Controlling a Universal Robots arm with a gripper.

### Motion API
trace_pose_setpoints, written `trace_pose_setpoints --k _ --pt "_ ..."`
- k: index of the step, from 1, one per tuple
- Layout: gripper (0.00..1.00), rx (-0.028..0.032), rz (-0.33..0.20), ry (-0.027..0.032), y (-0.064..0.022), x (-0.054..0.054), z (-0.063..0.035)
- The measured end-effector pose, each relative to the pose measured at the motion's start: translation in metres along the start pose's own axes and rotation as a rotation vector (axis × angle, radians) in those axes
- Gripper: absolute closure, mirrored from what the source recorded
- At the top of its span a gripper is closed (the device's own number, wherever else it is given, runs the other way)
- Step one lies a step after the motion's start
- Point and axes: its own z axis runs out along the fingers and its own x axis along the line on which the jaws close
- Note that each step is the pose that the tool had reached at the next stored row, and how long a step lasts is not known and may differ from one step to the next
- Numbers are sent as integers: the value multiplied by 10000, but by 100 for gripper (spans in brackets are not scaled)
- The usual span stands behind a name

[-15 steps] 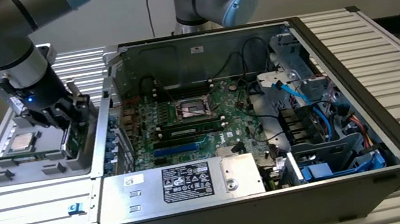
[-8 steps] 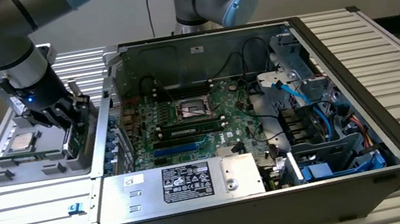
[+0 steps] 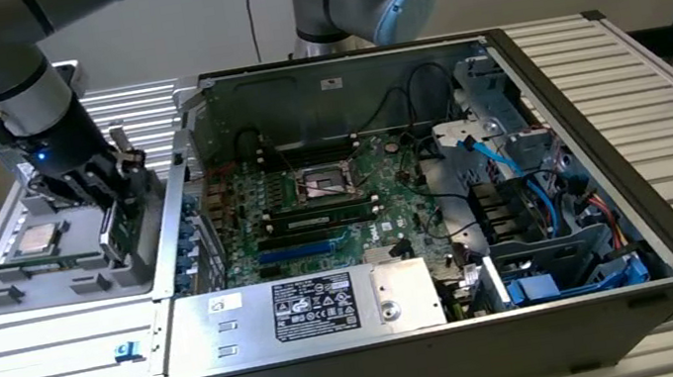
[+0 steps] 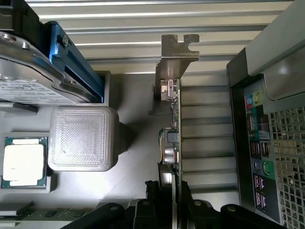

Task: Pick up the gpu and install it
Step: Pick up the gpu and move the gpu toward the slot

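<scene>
The gpu [image 4: 173, 119] stands on edge in a slot of the grey holder tray [image 4: 133, 157], with its silvery end bracket [image 4: 177, 47] at the far end of the card. My gripper [image 4: 169, 191] is shut on the gpu, one black finger pressed against each face of the card. In the exterior view my gripper [image 3: 107, 188] reaches down onto the gpu [image 3: 119, 236], which stands at the side of the tray [image 3: 44, 287] nearest the open computer case [image 3: 558, 65]. The case's motherboard [image 3: 312, 202] lies exposed.
On the tray are a processor chip [image 4: 24, 162], a grey ribbed block [image 4: 81, 138] and a hard drive in a blue carrier [image 4: 33, 71]. The case's rear port panel [image 4: 259, 148] stands close beside the gpu. A silver labelled box [image 3: 314, 307] and cables [image 3: 508, 173] sit inside the case.
</scene>
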Motion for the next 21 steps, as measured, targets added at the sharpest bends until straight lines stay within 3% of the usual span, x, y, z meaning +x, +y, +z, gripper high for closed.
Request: trace_pose_setpoints --k 21 --pt "71 -9 3 21 24 -48 -952"
